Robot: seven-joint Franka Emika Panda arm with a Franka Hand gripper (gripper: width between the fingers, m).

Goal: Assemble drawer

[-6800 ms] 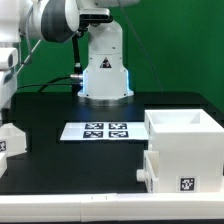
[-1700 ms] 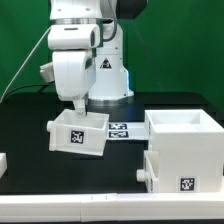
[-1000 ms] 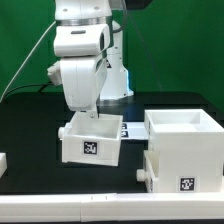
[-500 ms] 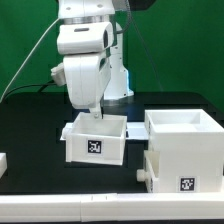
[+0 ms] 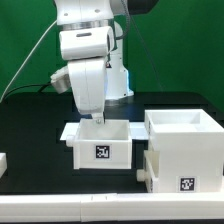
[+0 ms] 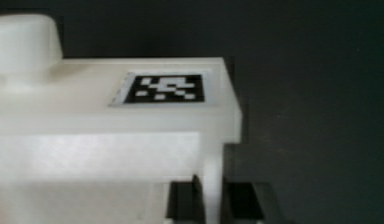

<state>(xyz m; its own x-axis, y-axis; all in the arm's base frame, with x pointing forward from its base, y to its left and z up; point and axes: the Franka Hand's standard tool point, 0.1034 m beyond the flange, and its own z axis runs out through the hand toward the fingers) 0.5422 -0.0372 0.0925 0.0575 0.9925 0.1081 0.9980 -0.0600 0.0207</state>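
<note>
The drawer point(image 5: 100, 146) is a small low white open-topped tray with a black-and-white tag point(image 5: 102, 152) on its front. It sits in the middle of the exterior view, just left of the tall white casing point(image 5: 186, 128). My gripper point(image 5: 98, 120) reaches down from above and is shut on the drawer's back wall. I cannot tell whether the drawer rests on the table or hangs just above it. In the wrist view my gripper point(image 6: 217, 205) has its two dark fingers point(image 6: 189, 203) on either side of a thin white wall of the drawer point(image 6: 100, 140), next to a tag point(image 6: 168, 88).
The casing carries a tag point(image 5: 186, 183) on its lower front and a peg point(image 5: 141, 174) on its left side. A small white part point(image 5: 3, 162) lies at the exterior view's left edge. The robot base point(image 5: 118, 85) stands behind. The marker board is hidden behind the drawer.
The gripper has carried the drawer toward the exterior view's right, turning it square, so it now sits close to the casing's left side.
</note>
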